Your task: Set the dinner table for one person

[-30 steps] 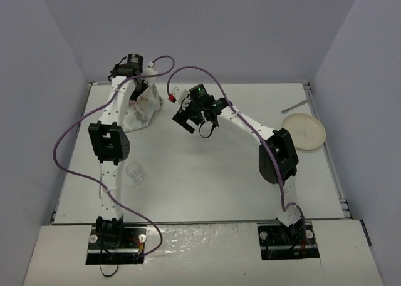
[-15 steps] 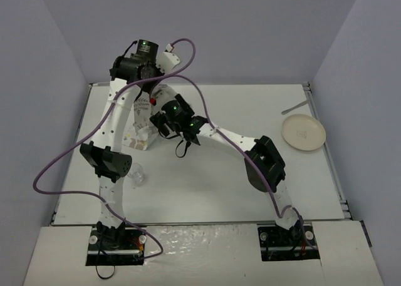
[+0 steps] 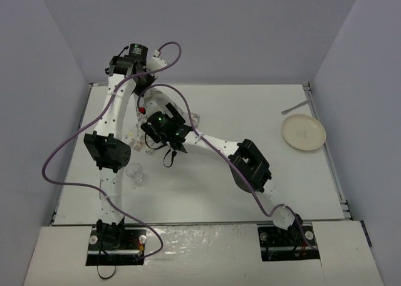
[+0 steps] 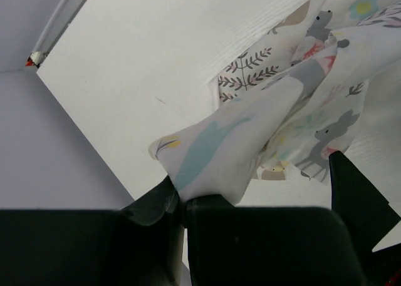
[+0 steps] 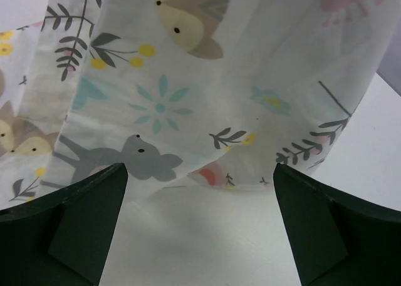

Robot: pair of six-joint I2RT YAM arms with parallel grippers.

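Here, left end effector (image 4: pixel 180 201) clamped on printed cloth (image 4: pixel 219 148), right end effector (image 5: pixel 200 204) apart beside it

We see bright, even, diffuse light from overhead. The pale table (image 3: pixel 200 198) is nearly washed out, and shadows on it are faint and soft-edged. In the wrist views the print on the cloth (image 5: pixel 207 79) reads crisp, while the fingers (image 5: pixel 88 223) show as dark, underexposed shapes with little detail.
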